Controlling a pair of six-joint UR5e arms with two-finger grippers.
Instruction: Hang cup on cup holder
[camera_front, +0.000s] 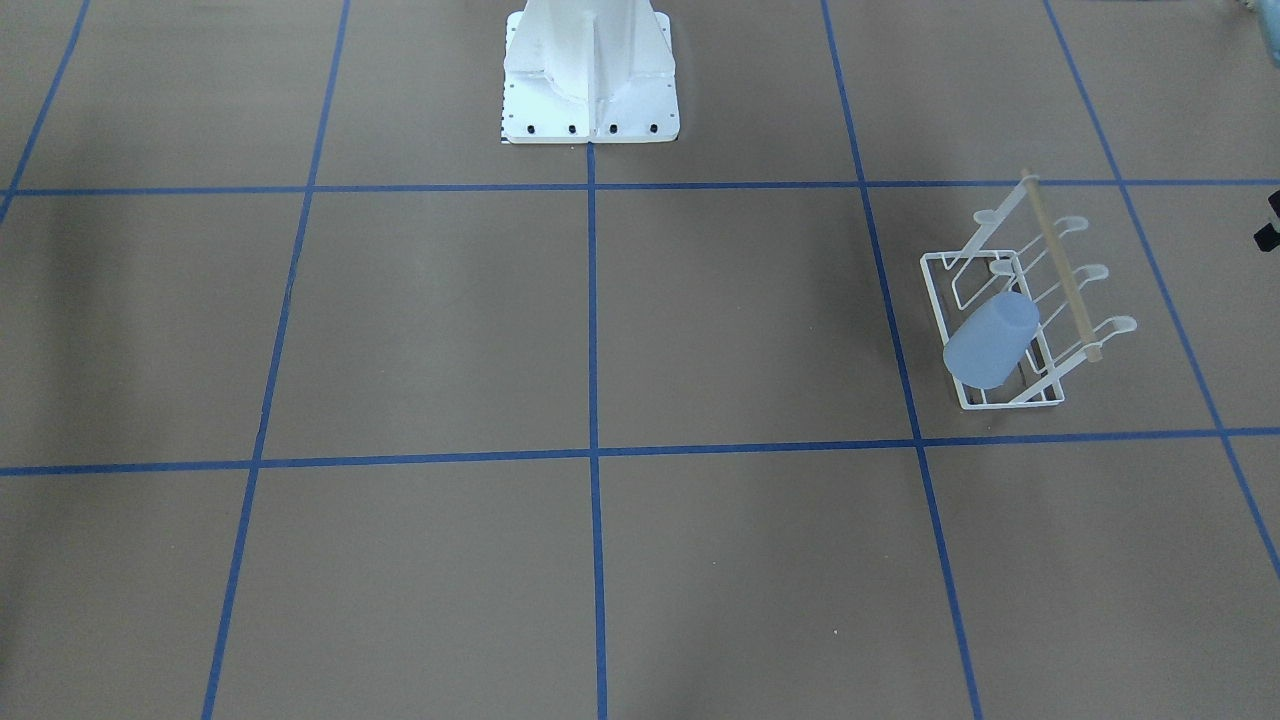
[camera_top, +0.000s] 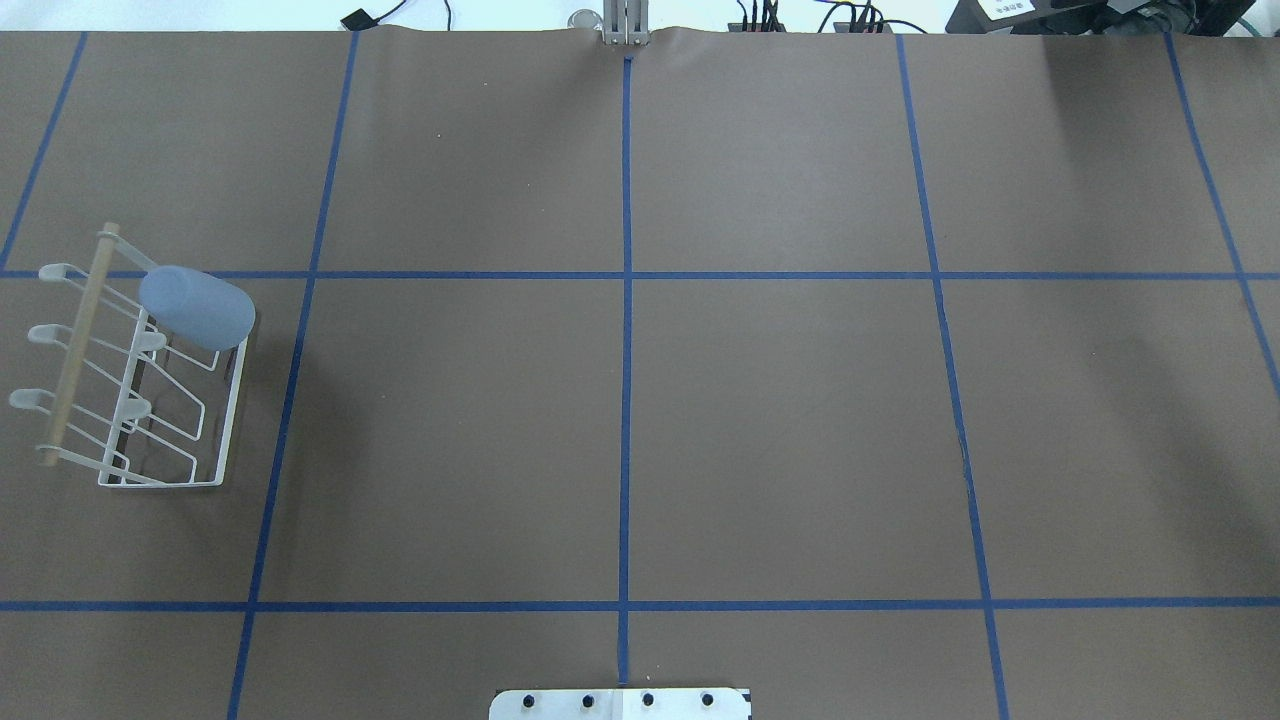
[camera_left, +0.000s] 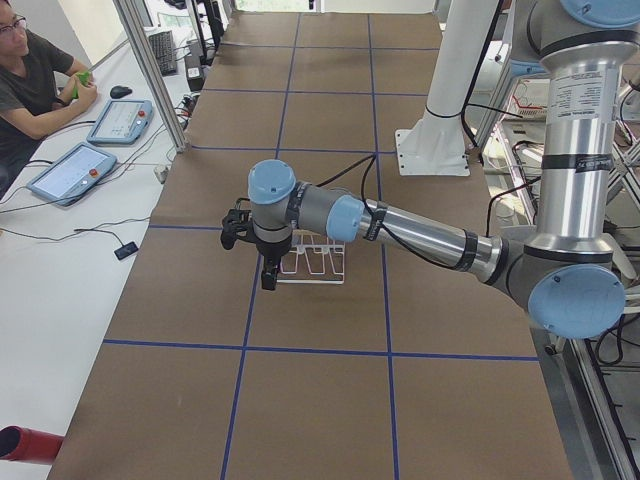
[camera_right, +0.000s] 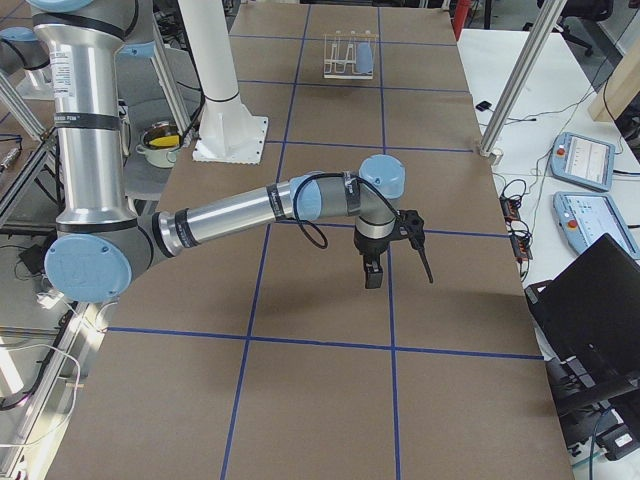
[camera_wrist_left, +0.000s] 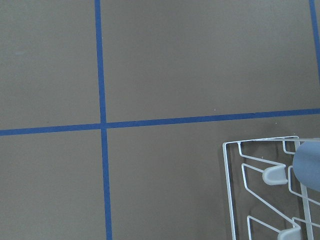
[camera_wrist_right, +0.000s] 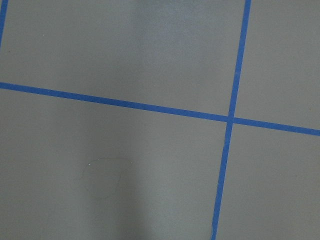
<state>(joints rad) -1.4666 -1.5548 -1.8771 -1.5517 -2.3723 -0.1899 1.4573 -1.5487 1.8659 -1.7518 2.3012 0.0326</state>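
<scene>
— Jaws first: can you read either pair?
— No. The left gripper (camera_left: 267, 278) hangs above the tabletop (camera_top: 700, 400) close by the cup holder (camera_top: 232, 420), at the table's left. The right gripper (camera_right: 372, 275) hangs over a bare stretch, well apart from the rack. Both show only from the table's ends, and the wrist views show no part of them, so released or clenched, I cannot tell.
— And the cup?
— Begin at the rack's near end: those prongs (camera_top: 135, 405) are bare. At the far end, on the rack's right side, the cup (camera_top: 197, 308) sits tilted over a slanted prong, its outer end pointing away from the wooden rod (camera_top: 78, 345). No gripper touches it.
— So the hanging looks done.
— I judge so. What remains is to withdraw cleanly: raise the left arm straight up before any sideways travel, so nothing snags the rod or nudges the light wire frame. The tumbler is plastic and likely sits loose; one brush could tip it off. Check too that it rests deep on the prong, not perched at the tip.
</scene>
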